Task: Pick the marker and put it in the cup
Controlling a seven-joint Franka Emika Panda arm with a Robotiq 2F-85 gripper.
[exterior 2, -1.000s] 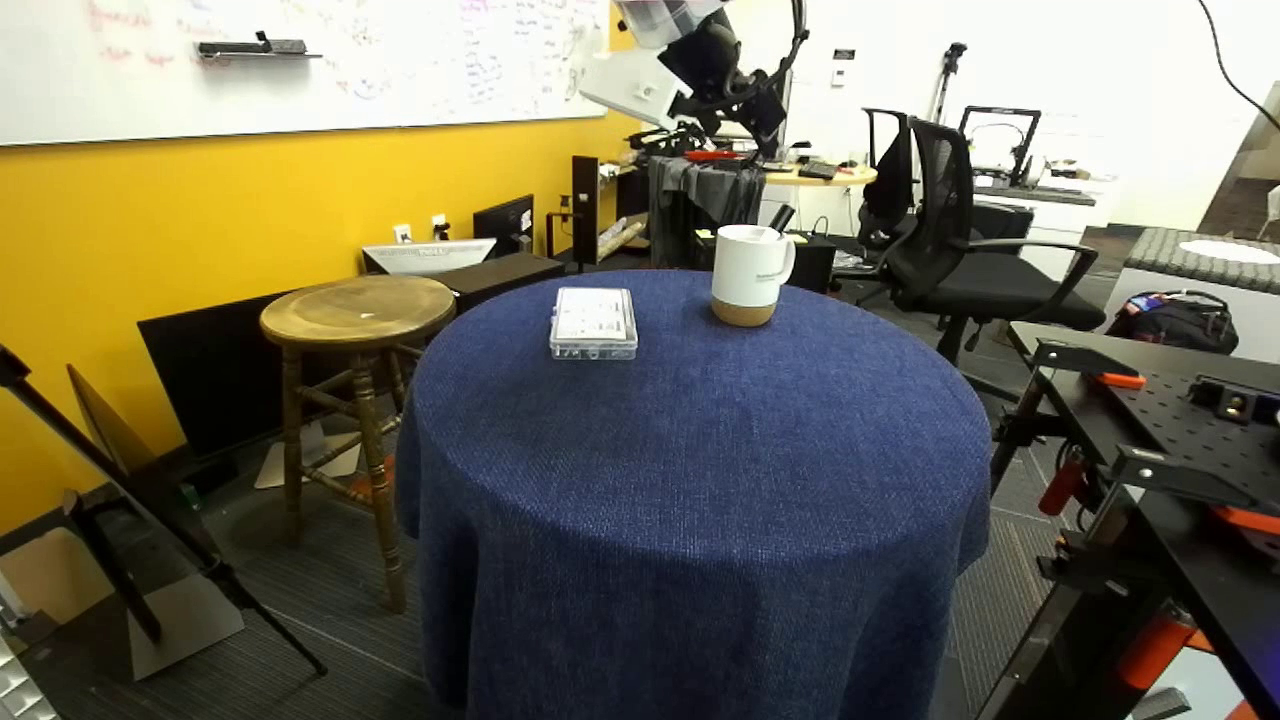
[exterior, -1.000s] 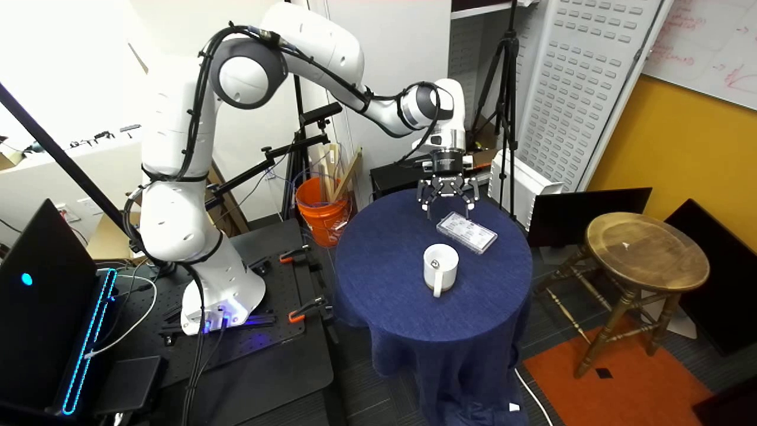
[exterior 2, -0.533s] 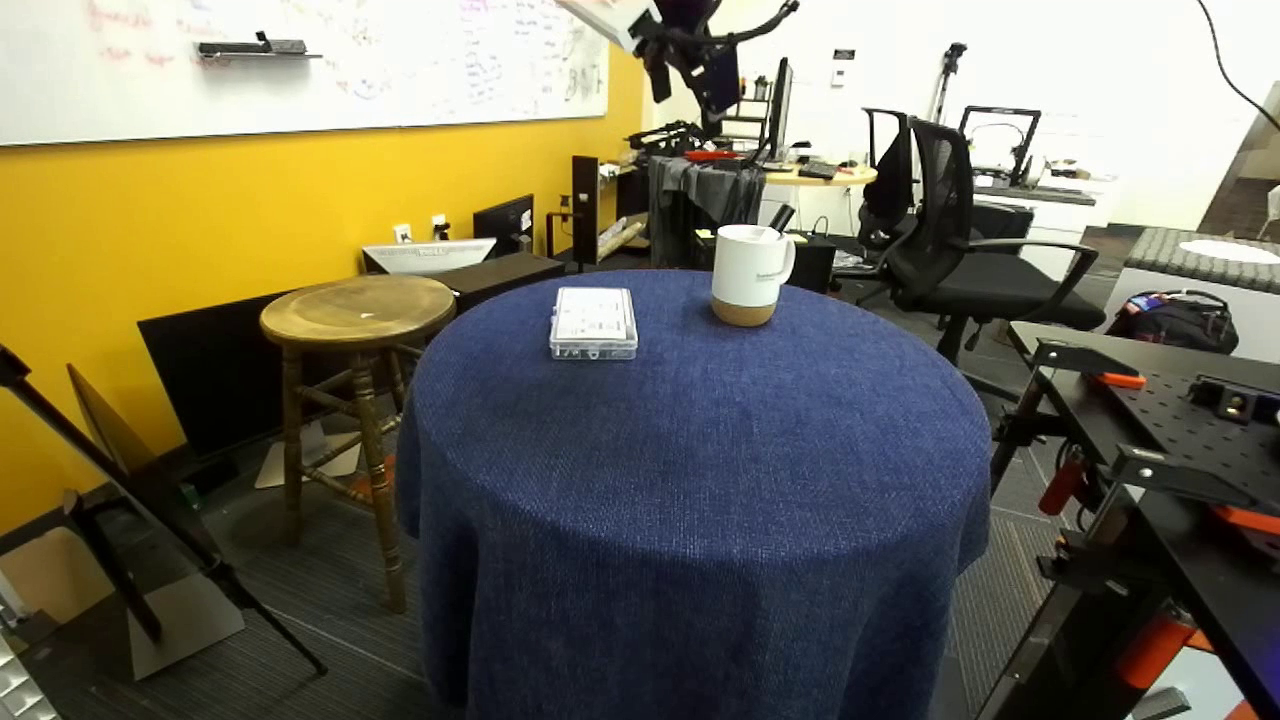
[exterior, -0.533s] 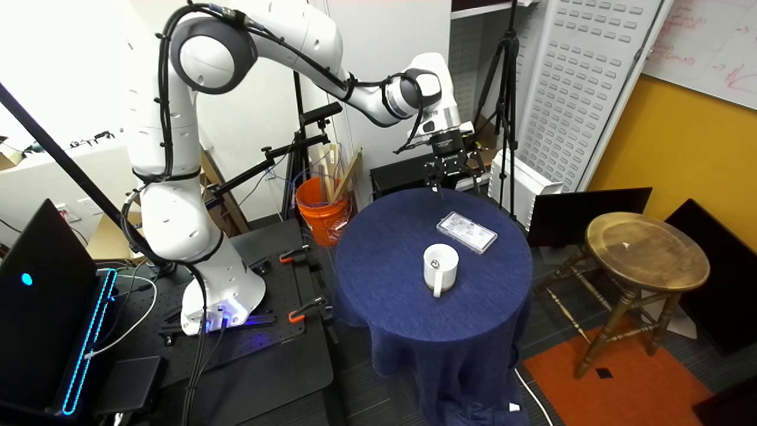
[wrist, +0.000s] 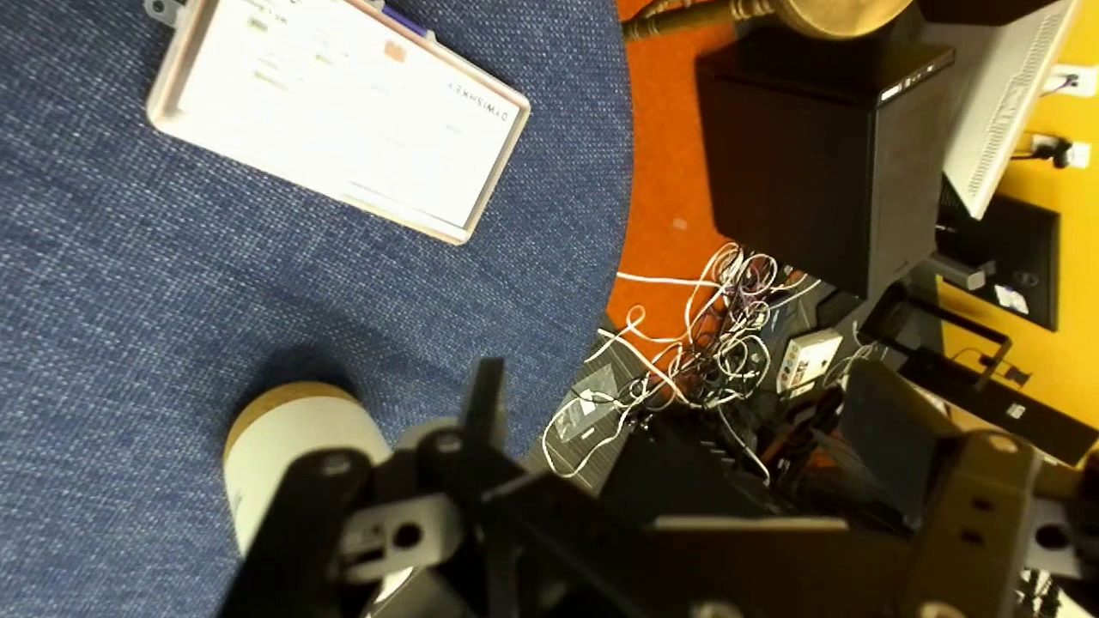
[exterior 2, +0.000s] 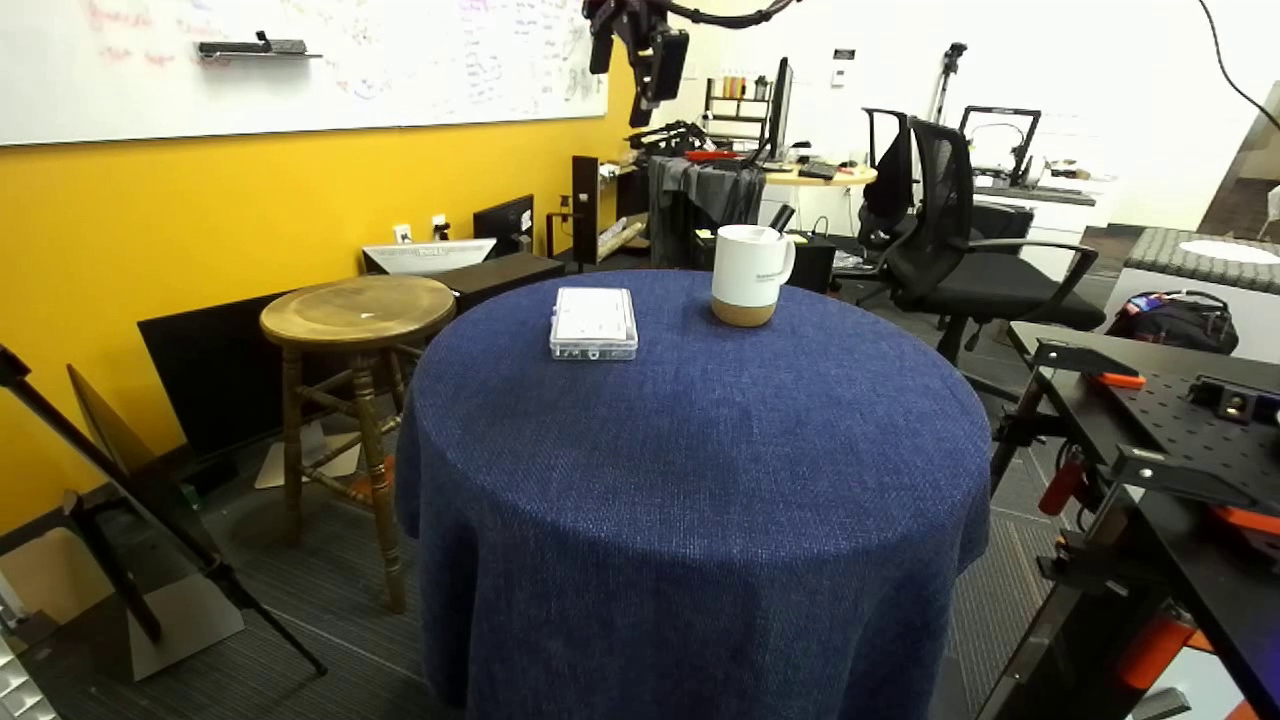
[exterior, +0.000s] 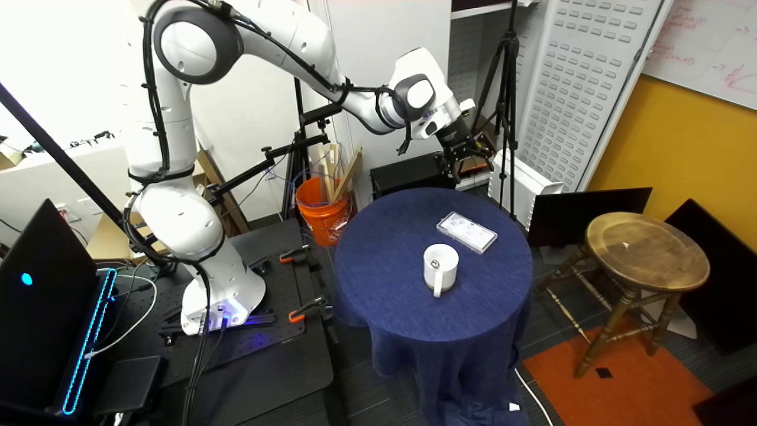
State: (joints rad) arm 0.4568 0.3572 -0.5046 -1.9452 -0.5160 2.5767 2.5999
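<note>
The cup is a white mug with a cork base, upright on the blue table in both exterior views point(exterior: 440, 267) point(exterior 2: 748, 270) and partly behind my gripper in the wrist view point(wrist: 300, 455). A slim stick, pale below with a dark upper end, leans out of the cup's mouth in an exterior view point(exterior 2: 781, 218); it looks like the marker. A small round end shows inside the cup in an exterior view point(exterior: 435, 263). The marker is hidden in the wrist view. My gripper point(exterior: 472, 164) is open and empty, tilted, above the table's far edge, apart from the cup.
A flat clear-lidded white box point(exterior: 467, 232) lies on the round blue table point(exterior: 384, 266) near the cup. A black tripod point(exterior: 507, 106) stands close to the gripper. A wooden stool point(exterior: 647, 251) and an orange bucket point(exterior: 324, 216) stand on the floor.
My arm has drawn back and up. The gripper has tilted and moved up and away from the table and the cup, staying open. The cup, the stick and the box have not moved.
</note>
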